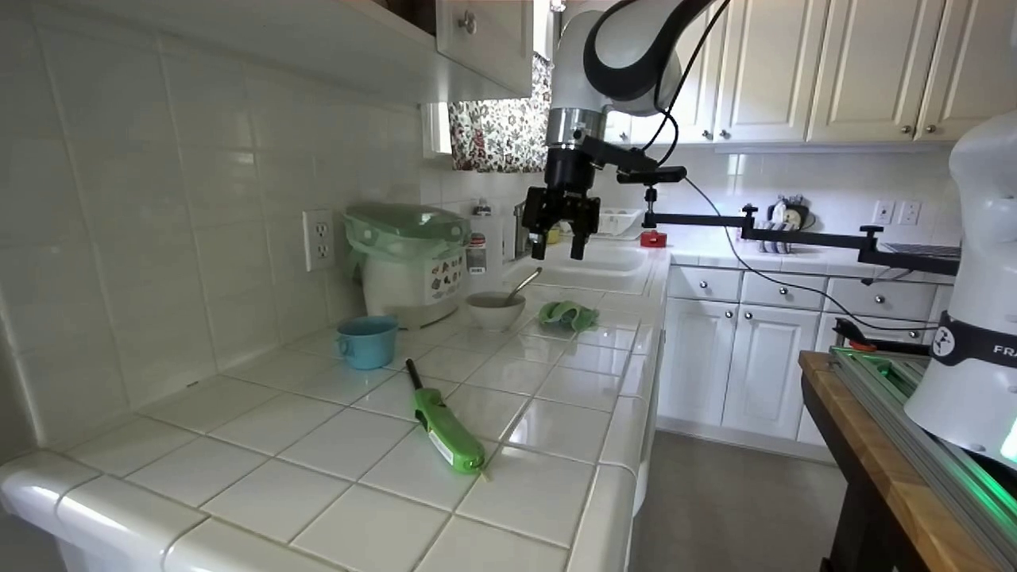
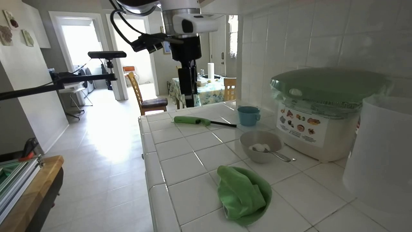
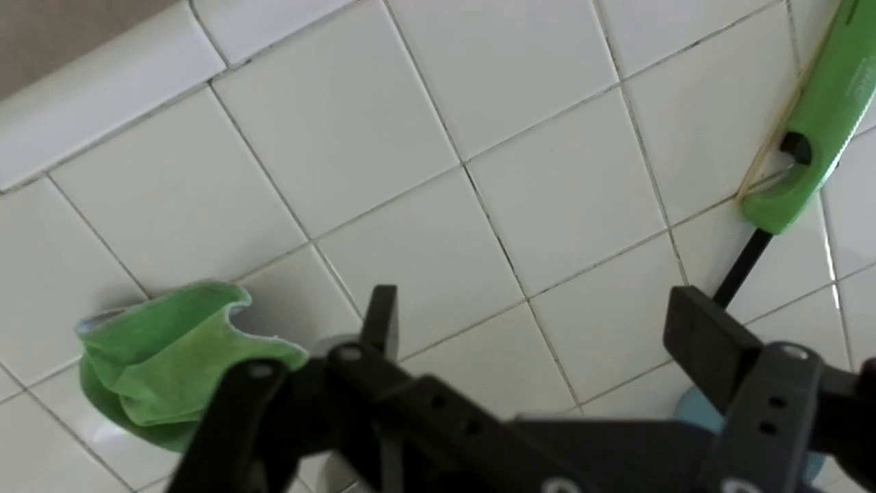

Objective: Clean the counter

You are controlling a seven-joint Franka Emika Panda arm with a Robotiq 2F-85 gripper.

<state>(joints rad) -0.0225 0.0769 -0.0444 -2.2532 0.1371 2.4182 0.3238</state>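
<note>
The counter (image 1: 334,445) of glossy white tiles runs through both exterior views (image 2: 183,172) and fills the wrist view (image 3: 424,233). A crumpled green cloth (image 1: 568,314) lies on it, near in an exterior view (image 2: 243,195) and at lower left in the wrist view (image 3: 171,363). A green lighter with a black tip (image 1: 449,429) lies farther along (image 2: 193,120), at upper right in the wrist view (image 3: 821,123). My gripper (image 1: 558,251) hangs above the counter, fingers down (image 2: 190,101). Its fingers are apart with nothing between them (image 3: 537,308).
A blue cup (image 1: 368,343), a bowl with a spoon (image 1: 494,312) and a green-lidded bin (image 1: 409,270) stand along the tiled wall. A white cylinder (image 2: 383,161) stands near the bin. An overhead cabinet (image 1: 485,40) juts above. A sink (image 1: 636,270) lies beyond the cloth.
</note>
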